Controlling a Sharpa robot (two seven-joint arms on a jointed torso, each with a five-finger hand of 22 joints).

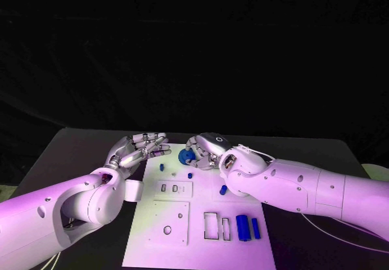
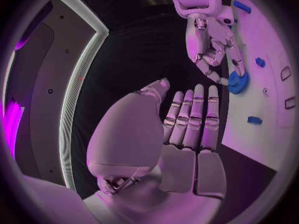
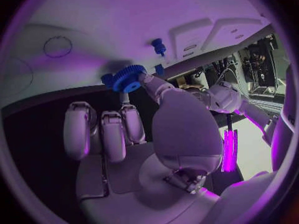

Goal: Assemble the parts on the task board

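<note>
No text, label, number or sign can be read anywhere

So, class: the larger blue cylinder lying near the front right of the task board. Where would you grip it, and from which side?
Probably across the middle of the blue cylinder, from above. It lies flat beside a thinner blue piece, so fingers must straddle its round sides within that narrow gap.
</note>
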